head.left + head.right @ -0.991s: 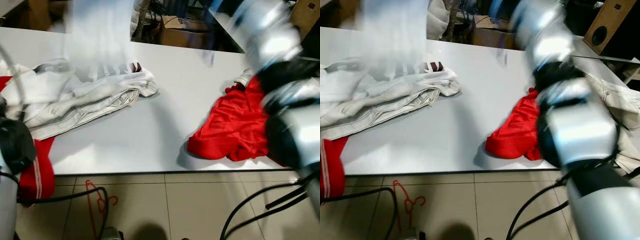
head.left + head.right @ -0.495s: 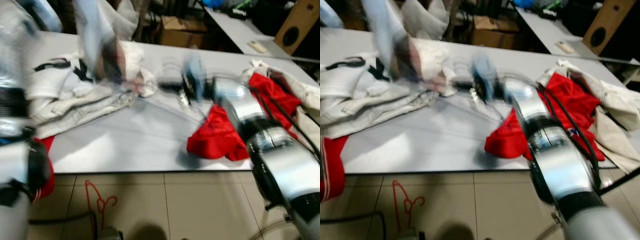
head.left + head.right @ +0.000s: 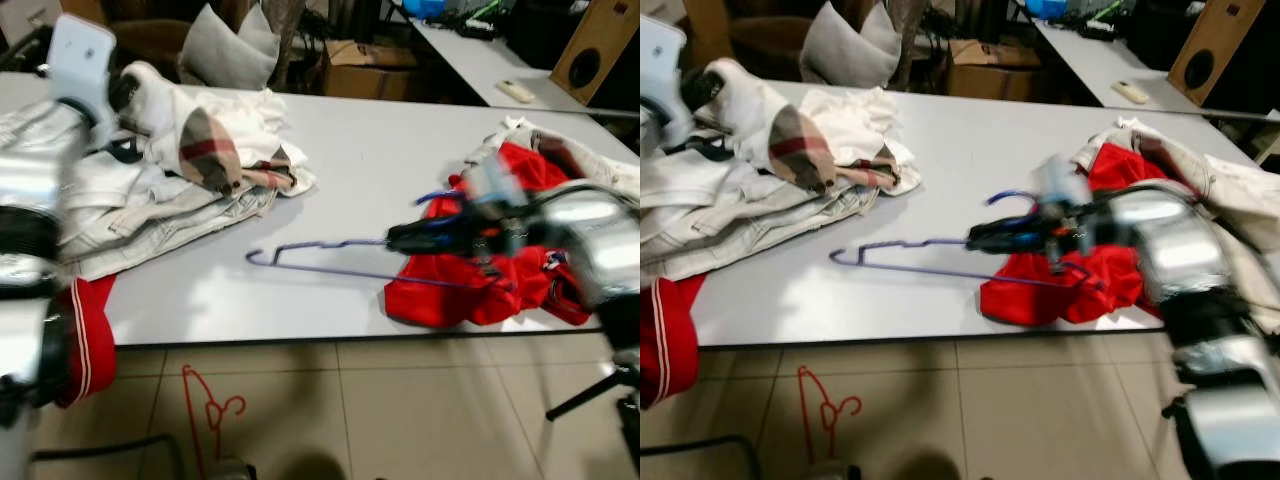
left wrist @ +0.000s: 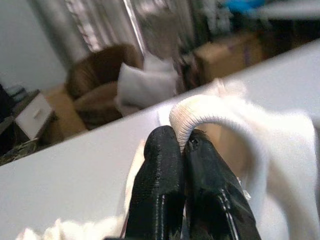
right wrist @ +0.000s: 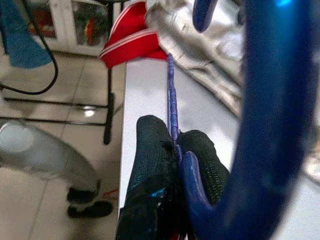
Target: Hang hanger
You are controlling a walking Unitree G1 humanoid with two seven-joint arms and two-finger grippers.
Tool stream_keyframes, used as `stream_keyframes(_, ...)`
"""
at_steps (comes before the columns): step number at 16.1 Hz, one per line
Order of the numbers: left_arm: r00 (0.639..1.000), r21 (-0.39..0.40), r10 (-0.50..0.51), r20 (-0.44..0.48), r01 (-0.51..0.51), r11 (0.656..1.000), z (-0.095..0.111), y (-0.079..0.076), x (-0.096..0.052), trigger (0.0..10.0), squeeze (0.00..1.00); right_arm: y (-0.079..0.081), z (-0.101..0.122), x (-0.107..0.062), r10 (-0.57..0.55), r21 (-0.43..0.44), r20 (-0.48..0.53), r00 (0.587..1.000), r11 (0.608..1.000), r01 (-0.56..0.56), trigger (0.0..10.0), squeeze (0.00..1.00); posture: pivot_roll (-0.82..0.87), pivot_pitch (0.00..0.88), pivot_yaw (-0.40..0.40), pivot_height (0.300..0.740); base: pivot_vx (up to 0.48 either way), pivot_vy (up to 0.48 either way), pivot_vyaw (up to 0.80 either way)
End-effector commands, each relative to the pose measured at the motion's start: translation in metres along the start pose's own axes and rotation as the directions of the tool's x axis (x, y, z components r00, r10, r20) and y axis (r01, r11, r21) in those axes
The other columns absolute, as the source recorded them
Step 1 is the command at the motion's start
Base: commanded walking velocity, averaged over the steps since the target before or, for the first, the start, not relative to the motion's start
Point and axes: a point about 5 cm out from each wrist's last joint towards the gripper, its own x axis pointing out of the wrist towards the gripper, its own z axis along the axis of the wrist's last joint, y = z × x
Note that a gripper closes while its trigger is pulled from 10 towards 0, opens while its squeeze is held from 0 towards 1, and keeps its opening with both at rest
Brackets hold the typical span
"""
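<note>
A blue wire hanger [image 3: 320, 258] lies low over the white table [image 3: 360, 150], its hook [image 3: 432, 196] rising by the red garment [image 3: 470, 290]. My right gripper [image 3: 397, 238] is shut on the hanger's upper wire; the right wrist view shows the fingers [image 5: 150, 150] pinching that wire [image 5: 171, 95]. At the table's left end, my left gripper [image 3: 122, 90] is shut on the ribbed edge of a white garment [image 3: 200, 130] and holds it above the clothes pile. The left wrist view shows its fingers [image 4: 160, 165] clamped on that ribbed edge [image 4: 210, 112].
A pile of pale clothes [image 3: 150, 205] covers the table's left part. A red and white garment [image 3: 85, 335] hangs off the front left edge. A red hanger [image 3: 205, 410] lies on the tiled floor. Beige clothing [image 3: 1230, 190] sits at the far right. Boxes and a cushion [image 3: 230, 45] stand behind.
The right arm has swung down from high in front of the camera and now holds the blue hanger low over the table. The left arm has lowered the white garment. The camera has shifted.
</note>
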Motion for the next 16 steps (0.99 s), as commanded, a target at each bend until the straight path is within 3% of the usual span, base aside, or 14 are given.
stream_keyframes(1, 0.991, 0.054, -0.118, -0.054, 0.121, 0.991, -0.008, -0.01, -0.001, 10.0, 0.0, -0.001, 0.014, -0.007, -0.031, -0.033, 0.045, 0.999, 0.999, 0.032, 10.0, 0.0, -0.01, 0.0, -0.037, 0.74, 0.0, 0.0, 0.0)
stream_keyframes(2, 0.954, 0.11, -0.257, -0.157, 0.275, 0.955, -0.023, -0.006, -0.016, 10.0, 1.0, -0.004, 0.028, -0.013, -0.134, -0.043, 0.115, 0.984, 0.989, 0.14, 10.0, 0.0, -0.01, 0.0, -0.034, 0.74, 0.0, 0.0, 0.0)
stream_keyframes(3, 0.931, 0.12, -0.309, -0.192, 0.335, 0.935, -0.027, -0.005, -0.022, 10.0, 1.0, -0.005, 0.033, -0.014, -0.169, -0.047, 0.138, 0.976, 0.983, 0.177, 10.0, 0.0, -0.01, 0.0, -0.034, 0.74, 0.0, 0.0, 0.0)
stream_keyframes(4, 0.869, 0.169, -0.411, -0.274, 0.464, 0.869, -0.033, 0.003, -0.043, 10.0, 1.0, -0.005, 0.037, -0.017, -0.232, -0.017, 0.163, 0.959, 0.971, 0.238, 10.0, 0.0, -0.01, 0.0, -0.04, 0.74, 0.0, 0.0, 0.0)
stream_keyframes(5, 0.835, 0.193, -0.456, -0.309, 0.525, 0.829, -0.034, 0.008, -0.055, 10.0, 1.0, -0.005, 0.038, -0.018, -0.265, -0.003, 0.16, 0.951, 0.963, 0.269, 10.0, 0.0, -0.01, 0.0, -0.041, 0.74, 0.0, 0.0, 0.0)
stream_keyframes(6, 0.765, 0.198, -0.534, -0.361, 0.622, 0.758, -0.035, 0.014, -0.076, 10.0, 1.0, -0.004, 0.04, -0.021, -0.325, 0.006, 0.16, 0.932, 0.944, 0.329, 10.0, 0.0, -0.01, 0.0, -0.047, 0.74, 0.0, 0.0, 0.0)
stream_keyframes(8, 0.738, 0.01, -0.664, -0.124, 0.67, 0.743, -0.005, 0.02, -0.1, 10.0, 1.0, -0.006, 0.047, -0.026, -0.483, 0.07, 0.198, 0.853, 0.875, 0.479, 10.0, 0.0, -0.01, 0.0, -0.054, 0.74, 0.0, 0.0, 0.0)
stream_keyframes(9, 0.731, -0.033, -0.682, 0.024, 0.683, 0.73, 0.012, 0.019, -0.104, 10.0, 1.0, -0.008, 0.05, -0.026, -0.544, 0.109, 0.222, 0.809, 0.838, 0.534, 10.0, 0.0, -0.01, 0.0, -0.057, 0.74, 0.0, 0.0, 0.0)
stream_keyframes(10, 0.716, -0.052, -0.691, 0.098, 0.697, 0.715, 0.018, 0.015, -0.105, 10.0, 1.0, -0.007, 0.052, -0.024, -0.572, 0.126, 0.242, 0.784, 0.82, 0.559, 10.0, 0.0, -0.01, 0.0, -0.058, 0.74, 0.0, 0.0, 0.0)
stream_keyframes(12, 0.674, -0.092, -0.701, 0.235, 0.733, 0.674, 0.027, 0.0, -0.105, 10.0, 1.0, -0.006, 0.053, -0.018, -0.675, 0.217, 0.259, 0.691, 0.738, 0.639, 10.0, 0.0, -0.02, 0.0, -0.055, 0.74, 0.0, 0.0, 0.0)
stream_keyframes(13, 0.67, -0.103, -0.69, 0.274, 0.734, 0.672, 0.029, -0.005, -0.103, 10.0, 1.0, -0.004, 0.053, -0.016, -0.694, 0.241, 0.259, 0.672, 0.72, 0.651, 10.0, 0.0, -0.03, 0.0, -0.054, 0.74, 0.0, 0.0, 0.0)
stream_keyframes(14, 0.71, -0.142, -0.574, 0.408, 0.671, 0.728, 0.036, -0.031, -0.09, 10.0, 1.0, 0.005, 0.049, -0.012, -0.776, 0.31, 0.233, 0.586, 0.63, 0.712, 10.0, 0.0, -0.04, 0.0, -0.046, 0.74, 0.0, 0.0, 0.0)
stream_keyframes(15, 0.729, -0.16, -0.527, 0.436, 0.639, 0.753, 0.036, -0.038, -0.086, 10.0, 1.0, 0.007, 0.048, -0.011, -0.8, 0.324, 0.217, 0.559, 0.599, 0.732, 10.0, 0.0, -0.04, 0.0, -0.046, 0.74, 0.0, 0.0, 0.0)
stream_keyframes(16, 0.783, -0.215, -0.446, 0.434, 0.57, 0.793, 0.03, -0.054, -0.076, 10.0, 0.92, 0.014, 0.044, -0.007, -0.824, 0.315, 0.183, 0.536, 0.566, 0.762, 10.0, 0.0, -0.06, 0.0, -0.039, 0.74, 0.0, 0.0, 0.0)
